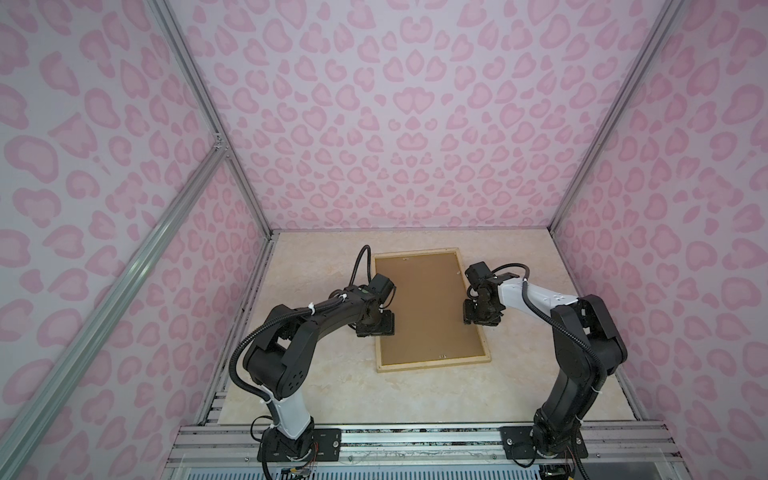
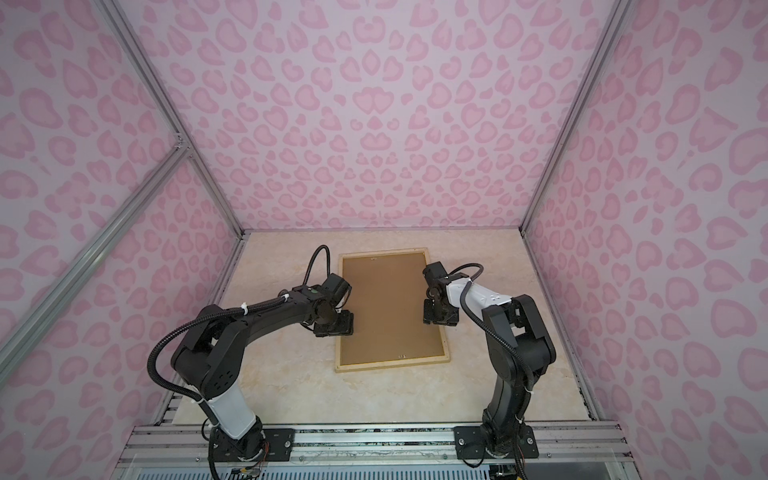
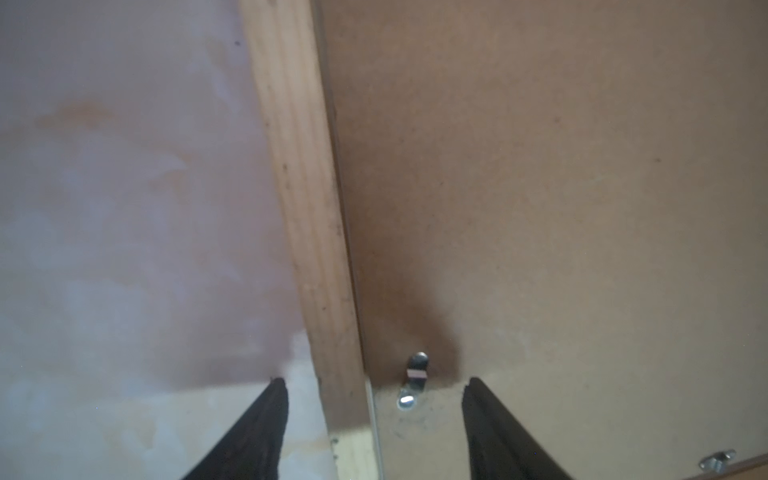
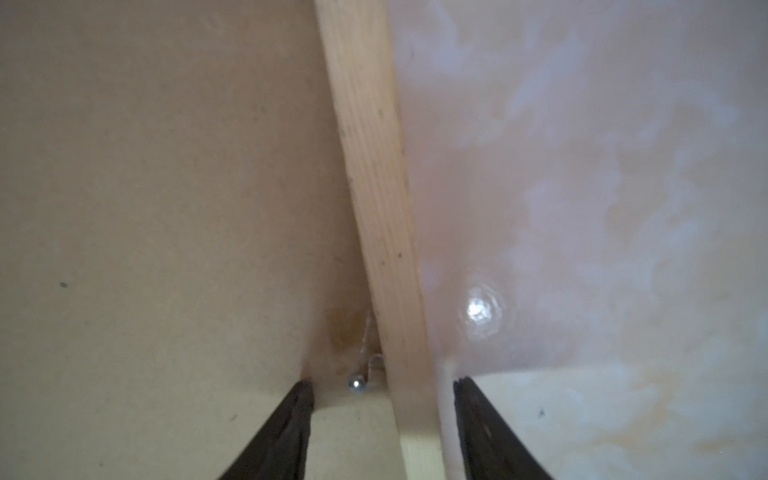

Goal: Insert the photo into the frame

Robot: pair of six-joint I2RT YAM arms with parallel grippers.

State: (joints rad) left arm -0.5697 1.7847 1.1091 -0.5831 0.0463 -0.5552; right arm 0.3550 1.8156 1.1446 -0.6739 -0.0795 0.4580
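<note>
Left wrist view: two black fingers (image 3: 266, 432) of the left gripper (image 3: 374, 380) fill the near edge. They are spread, with the pale wood rail of the frame (image 3: 307, 208) running between them and a gap either side. Nothing held. A small metal tab (image 3: 417, 372) sits on the brown backing board (image 3: 540, 187) just inboard of the rail, also between the fingers.

Right wrist view: same arrangement, mirrored. The right gripper (image 4: 382, 380) is parted astride the opposite long rail, empty. A second tab (image 4: 358, 384) lies just inside; it is blurred, so I can't say whether it is turned or seated.

In both top views the frame lies back-up on the table (image 1: 332, 395). Its long axis runs from the table's near side toward the rear wall (image 1: 415, 124), slightly skewed. The grippers face each other across its short width, each about mid-length of its own long side; neither is nearer.

Photo: not in view anywhere. May be under the board; cannot tell.

Judgement: the next move hinges on each rail lying squarely between its fingers. Closing would pinch the rails; the tabs lie a shade inboard.
</note>
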